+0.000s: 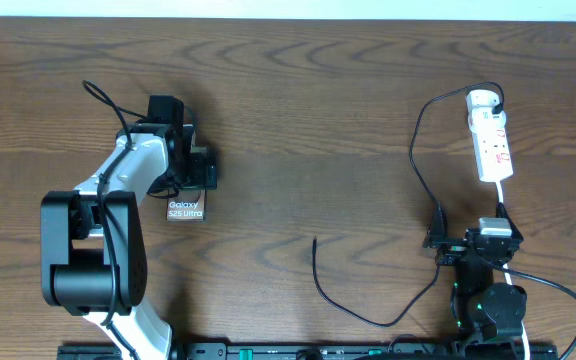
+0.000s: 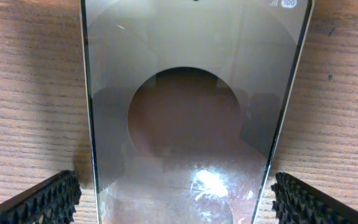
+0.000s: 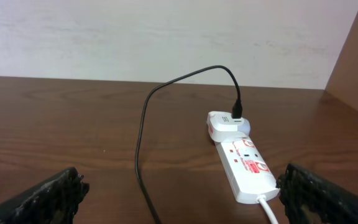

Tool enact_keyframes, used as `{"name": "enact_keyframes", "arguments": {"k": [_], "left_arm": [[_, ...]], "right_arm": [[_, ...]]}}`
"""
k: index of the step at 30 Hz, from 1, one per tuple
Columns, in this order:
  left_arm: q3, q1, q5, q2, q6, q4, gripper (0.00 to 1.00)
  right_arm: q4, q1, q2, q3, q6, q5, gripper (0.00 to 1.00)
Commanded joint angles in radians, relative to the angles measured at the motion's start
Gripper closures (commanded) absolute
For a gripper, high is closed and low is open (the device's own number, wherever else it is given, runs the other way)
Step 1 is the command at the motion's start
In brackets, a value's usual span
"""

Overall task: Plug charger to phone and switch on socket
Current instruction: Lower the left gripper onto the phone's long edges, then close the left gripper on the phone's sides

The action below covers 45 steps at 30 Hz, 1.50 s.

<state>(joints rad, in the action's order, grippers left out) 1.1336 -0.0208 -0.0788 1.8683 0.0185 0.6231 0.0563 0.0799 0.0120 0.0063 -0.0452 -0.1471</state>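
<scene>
- Overhead count: one phone (image 1: 185, 209), one socket (image 1: 490, 143), one charger (image 1: 413, 152), all on the wooden worktop (image 1: 318, 120)
- Phone lies left of centre, partly hidden under the left gripper (image 2: 176, 198); socket sits far right, well apart from it
- Only the overhead view shows the charger's free tip: bare on the worktop near centre, apart from the phone
- Left wrist view: glossy phone face fills the frame; jaws spread, one finger outside each long edge; cannot tell whether they touch it
- Right wrist view: right gripper (image 3: 182, 196) jaws spread, pinching nothing; socket ahead, red marks visible, charger plugged in at its far end
</scene>
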Motion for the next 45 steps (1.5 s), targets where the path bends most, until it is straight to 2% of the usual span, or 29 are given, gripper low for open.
{"name": "enact_keyframes", "arguments": {"k": [1,30,45], "left_arm": [[-0.013,0.002,0.013,0.008,-0.006,-0.001,0.02],[-0.041,0.001,0.013,0.008,0.019,-0.008,0.02],[-0.050,0.001,0.013,0.008,-0.037,-0.008,0.02]], "right_arm": [[0.005,0.006,-0.005,-0.001,-0.012,-0.004,0.01],[0.005,0.006,-0.005,-0.001,-0.012,-0.004,0.01],[0.005,0.006,-0.005,-0.001,-0.012,-0.004,0.01]]}}
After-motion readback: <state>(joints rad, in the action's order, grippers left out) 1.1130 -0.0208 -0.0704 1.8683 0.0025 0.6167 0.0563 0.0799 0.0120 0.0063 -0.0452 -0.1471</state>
